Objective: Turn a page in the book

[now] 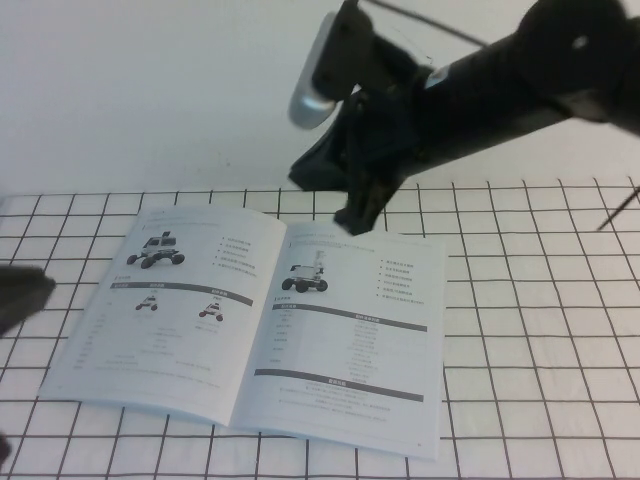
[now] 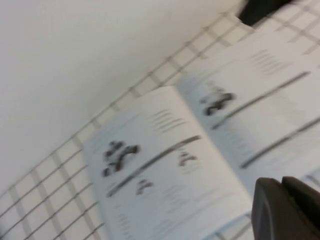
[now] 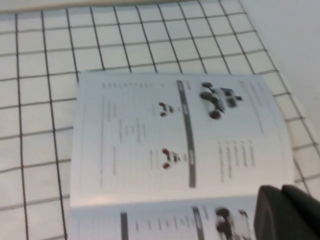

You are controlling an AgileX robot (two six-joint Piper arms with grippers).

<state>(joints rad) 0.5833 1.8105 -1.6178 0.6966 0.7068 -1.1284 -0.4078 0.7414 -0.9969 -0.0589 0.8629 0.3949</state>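
Observation:
The book (image 1: 262, 325) lies open and flat on the grid-marked table. The page (image 1: 352, 340), its right-hand leaf, has one machine photo, an icon list, a dark bar and a table. My right gripper (image 1: 356, 216) hangs well above the far edge of that page near the spine, fingers together and holding nothing. In the right wrist view its fingers (image 3: 287, 212) sit over the book (image 3: 175, 135). My left gripper (image 1: 22, 295) is a dark shape at the left edge, off the book. Its fingers (image 2: 285, 210) are together.
The table (image 1: 540, 330) is a white surface with a black grid, and a plain white wall rises behind it. The right arm (image 1: 480, 70) reaches in from the upper right, above the table.

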